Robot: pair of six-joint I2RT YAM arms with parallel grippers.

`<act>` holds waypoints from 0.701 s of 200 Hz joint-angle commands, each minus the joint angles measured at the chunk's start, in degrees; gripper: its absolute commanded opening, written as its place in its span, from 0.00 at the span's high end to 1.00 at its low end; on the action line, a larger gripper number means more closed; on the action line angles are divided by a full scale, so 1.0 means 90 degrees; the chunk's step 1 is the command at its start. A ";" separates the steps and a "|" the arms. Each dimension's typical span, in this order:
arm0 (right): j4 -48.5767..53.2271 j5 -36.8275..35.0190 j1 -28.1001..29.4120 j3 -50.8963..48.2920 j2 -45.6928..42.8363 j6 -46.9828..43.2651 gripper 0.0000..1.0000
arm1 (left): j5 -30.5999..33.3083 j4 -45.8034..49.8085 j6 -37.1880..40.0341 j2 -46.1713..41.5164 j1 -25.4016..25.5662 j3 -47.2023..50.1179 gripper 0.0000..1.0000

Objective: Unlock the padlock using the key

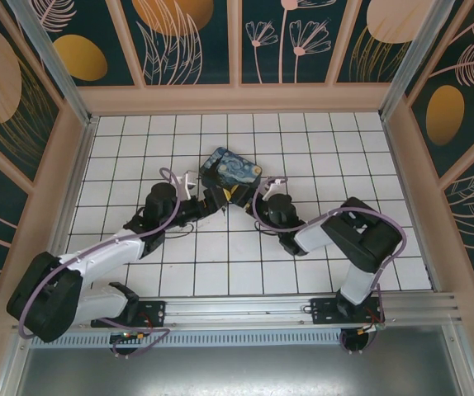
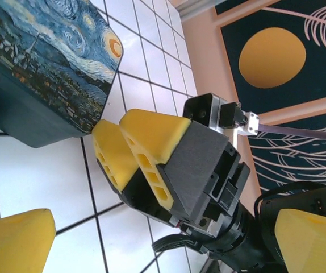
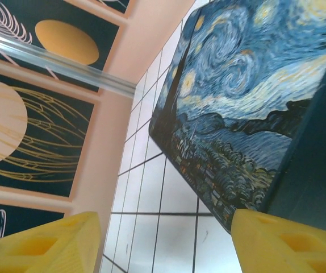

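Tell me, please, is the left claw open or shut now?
Open. The two yellow fingers of the left claw stand far apart at the bottom corners of the left wrist view, with nothing gripped between them.

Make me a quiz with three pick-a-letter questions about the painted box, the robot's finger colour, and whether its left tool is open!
1. Where is the blue painted tin box?
A. on the white tiled floor, just past the left tool and right tool
B. on a shelf
C. in a basket

2. What colour are the left tool's foam fingers?
A. red
B. yellow
C. green

3. How do the left tool's fingers stand?
A. pressed shut
B. clamped on the box
C. wide apart

Answers:
1 A: the top view shows the box on the tiles, just ahead of both tips.
2 B: the left wrist view shows yellow wedges.
3 C: they sit far apart at the bottom corners of that tool's own camera view.
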State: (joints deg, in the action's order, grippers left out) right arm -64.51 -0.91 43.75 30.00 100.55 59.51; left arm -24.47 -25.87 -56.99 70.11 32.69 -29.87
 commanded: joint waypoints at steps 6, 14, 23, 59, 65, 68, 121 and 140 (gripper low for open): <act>0.0759 -0.0022 -0.0258 0.0072 0.0341 0.0152 0.36 | 0.0432 0.0982 0.0638 -0.0115 0.0026 -0.0390 0.02; 0.0816 0.0098 -0.0334 0.0108 0.0358 0.0146 0.36 | 0.0485 0.1070 0.0697 -0.0119 0.0029 -0.0473 0.01; 0.0821 0.0177 -0.0454 0.0124 0.0370 0.0146 0.36 | 0.0537 0.1168 0.0758 -0.0104 0.0020 -0.0560 0.02; 0.0979 0.0471 -0.0958 0.0180 0.0346 0.0052 0.36 | 0.0679 0.1469 0.0966 0.0018 0.0020 -0.1009 0.01; 0.1042 0.0526 -0.1046 0.0196 0.0330 0.0030 0.36 | 0.0713 0.1485 0.0983 0.0055 0.0018 -0.1084 0.02; 0.1074 0.0543 -0.1081 0.0201 0.0307 0.0008 0.36 | 0.0737 0.1503 0.1003 0.0082 0.0013 -0.1112 0.01; 0.1691 0.0597 -0.1207 -0.0162 -0.0763 -0.0371 0.36 | 0.0730 0.1472 0.1118 0.0723 -0.0180 -0.1622 0.01; 0.1839 0.0479 -0.1197 -0.0497 -0.1312 -0.0424 0.36 | 0.0568 0.1339 0.1059 0.0972 -0.0451 -0.1719 0.01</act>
State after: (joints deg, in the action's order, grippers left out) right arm -50.24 3.95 32.97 28.77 95.15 57.76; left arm -18.04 -13.28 -48.23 76.36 31.33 -43.46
